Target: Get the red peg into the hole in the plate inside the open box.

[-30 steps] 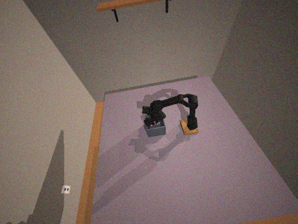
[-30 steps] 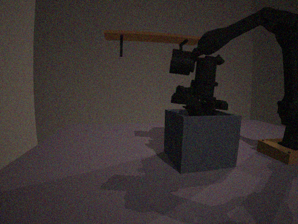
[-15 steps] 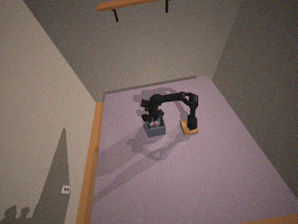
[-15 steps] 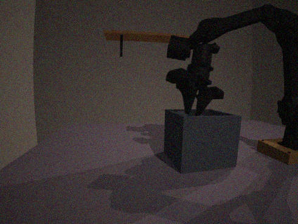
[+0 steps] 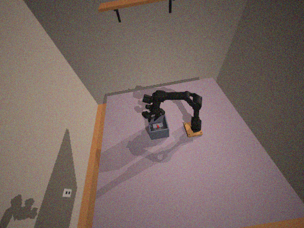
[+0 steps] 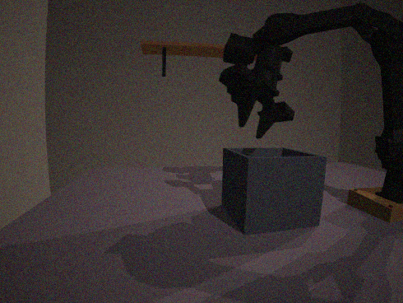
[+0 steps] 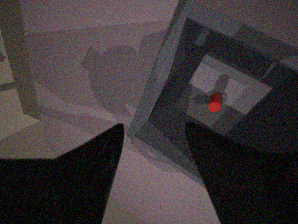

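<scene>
The red peg [image 5: 157,126] [image 7: 214,103] stands upright, or nearly so, at the middle of the light plate [image 5: 160,124] [image 7: 248,91] on the bottom of the open blue-grey box [image 5: 160,134] [image 6: 284,193] [image 7: 159,80]. Only a short upper part of the peg shows, and its lower end is hidden. How deep it sits is hard to tell. In the exterior view the box walls hide the peg. My gripper [image 6: 249,132] [image 7: 154,127] is open with nothing between its fingers. It hangs above the box, off to one side of the peg, and touches neither.
The arm's wooden base [image 5: 193,134] [image 6: 376,202] stands to the right of the box. A wooden shelf [image 5: 133,4] [image 6: 181,48] is on the back wall. Arm shadows fall across the floor and into the box.
</scene>
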Available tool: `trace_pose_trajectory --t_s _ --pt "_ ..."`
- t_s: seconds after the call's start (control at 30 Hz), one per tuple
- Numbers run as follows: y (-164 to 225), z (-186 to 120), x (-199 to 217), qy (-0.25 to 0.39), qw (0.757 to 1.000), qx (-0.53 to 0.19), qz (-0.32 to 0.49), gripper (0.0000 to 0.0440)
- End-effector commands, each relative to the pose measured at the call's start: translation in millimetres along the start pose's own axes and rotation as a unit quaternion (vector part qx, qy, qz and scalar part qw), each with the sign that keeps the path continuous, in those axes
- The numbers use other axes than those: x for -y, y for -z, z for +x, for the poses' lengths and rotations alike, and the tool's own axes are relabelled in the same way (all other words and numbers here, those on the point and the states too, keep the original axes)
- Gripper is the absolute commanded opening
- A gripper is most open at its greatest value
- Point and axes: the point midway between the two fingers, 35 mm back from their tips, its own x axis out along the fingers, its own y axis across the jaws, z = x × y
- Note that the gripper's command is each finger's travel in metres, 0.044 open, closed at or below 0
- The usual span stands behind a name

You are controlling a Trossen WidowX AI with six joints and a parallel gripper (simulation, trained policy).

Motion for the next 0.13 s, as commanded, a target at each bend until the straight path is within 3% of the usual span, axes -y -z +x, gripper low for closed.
trace_pose_trajectory --t_s 0.0,0.1 --pt "-4 -12 -9 -0.021 1.0 0.0 -0.014 0.0259" --pt "-6 -23 -18 -0.038 0.999 0.004 -0.027 0.0267"
